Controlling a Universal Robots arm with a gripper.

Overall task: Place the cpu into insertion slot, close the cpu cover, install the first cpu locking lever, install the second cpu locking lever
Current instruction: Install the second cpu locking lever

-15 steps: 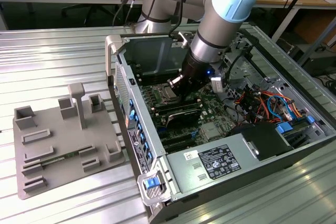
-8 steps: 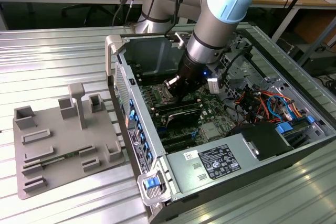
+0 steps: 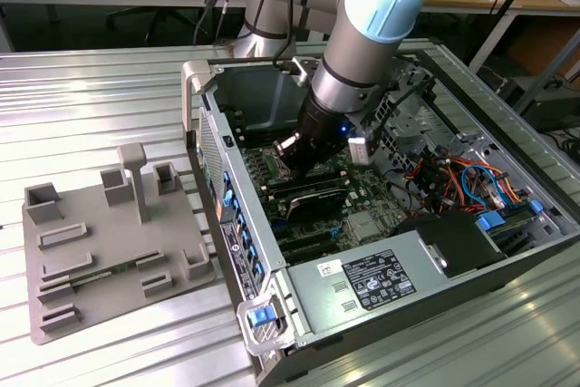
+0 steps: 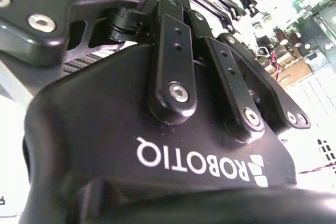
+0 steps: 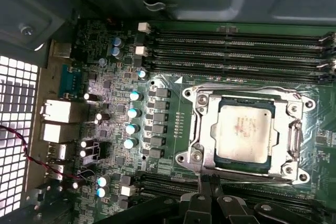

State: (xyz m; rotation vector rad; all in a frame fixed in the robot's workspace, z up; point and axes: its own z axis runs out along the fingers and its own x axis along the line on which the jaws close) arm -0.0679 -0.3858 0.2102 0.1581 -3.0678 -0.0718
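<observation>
In the first wrist view the cpu [image 5: 244,132], a square chip with a silver-grey face, lies flat in the insertion slot [image 5: 195,156] on the green board. The cpu cover [image 5: 203,124], a thin silver frame, lies down around the chip, which shows through its window. My gripper [image 5: 207,183] is shut, its black fingertips pressed together just beside the slot's edge. I cannot tell whether they touch the thin metal lever [image 5: 236,174] that runs along that edge. In the exterior view the gripper [image 3: 292,169] reaches down into the open computer case. The second wrist view has the fingers [image 4: 173,35] closed together.
Long black memory slots [image 5: 236,45] run beside the socket, and capacitors [image 5: 134,111] stand on its other side. The case wall [image 3: 217,188], cable bundles [image 3: 462,178] and a power supply [image 3: 372,283] ring the arm. A grey fixture plate [image 3: 109,242] lies at the exterior view's left.
</observation>
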